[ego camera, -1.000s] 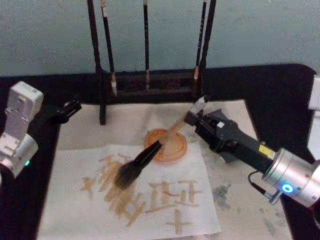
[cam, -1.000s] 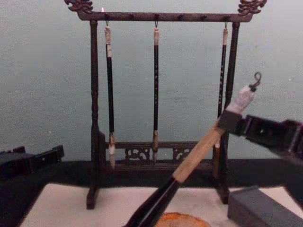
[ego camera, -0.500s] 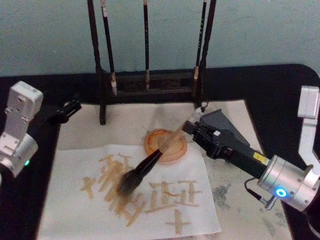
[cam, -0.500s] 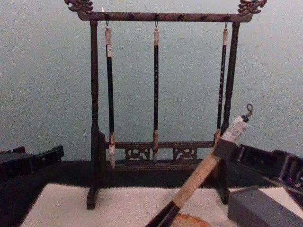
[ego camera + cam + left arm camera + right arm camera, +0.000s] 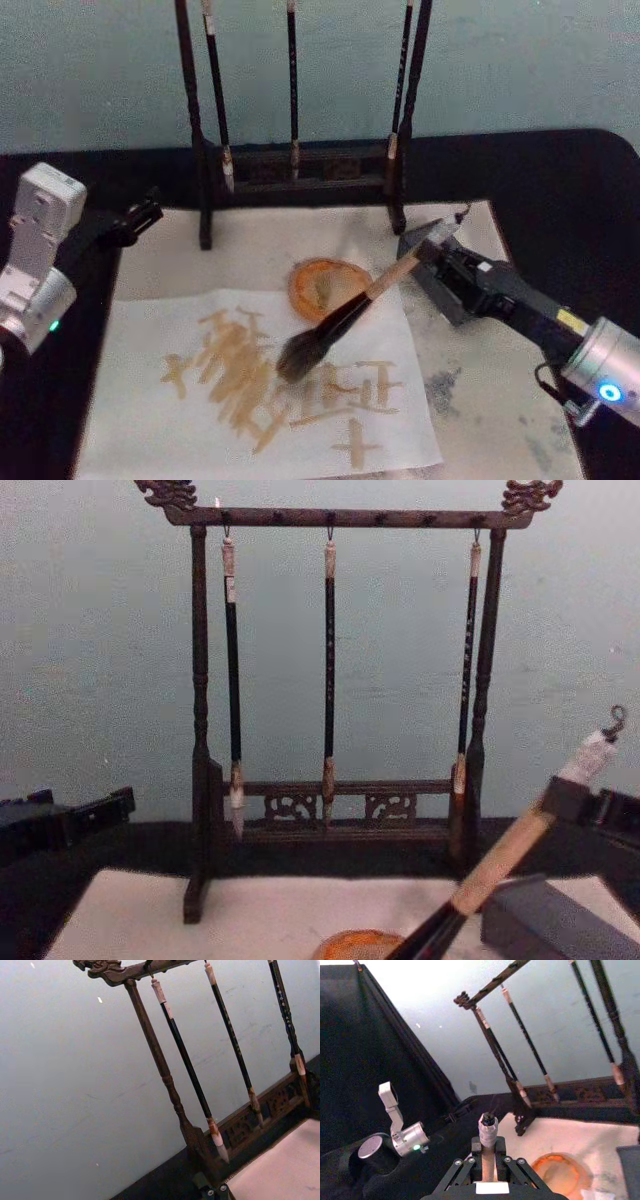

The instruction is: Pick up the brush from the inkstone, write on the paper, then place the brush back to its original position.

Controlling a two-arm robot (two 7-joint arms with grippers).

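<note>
Black desk (image 5: 560,190) under everything. Off-white mat (image 5: 250,250) laid on it, grey smudges on the right part.

Paper (image 5: 140,430) on the mat's near-left area, covered in tan strokes.

Dark rack (image 5: 200,680) upright at the mat's far edge, three slim brushes (image 5: 329,660) hanging from its top bar.

Right claw (image 5: 428,252) in from the right, low over the mat. Clamps tight on the brush (image 5: 350,315), gripping the tan handle just below the pale cap.

Left claw (image 5: 143,214) parked off the mat's far-left corner, well apart from the work. Open.

Grey block (image 5: 545,925) on the mat's right side, just beneath the right claw.

Back to the brush. Leans steeply, cap and loop up toward the right, bristles down at the paper's middle among the strokes. Bristle contact with the paper: cannot tell. Crosses just beside the near-right rim of the inkstone (image 5: 322,285) with its black ferrule.

Inkstone last. Sits at the paper's far edge, between rack and bristles, orange-brown with a glossy rim.
</note>
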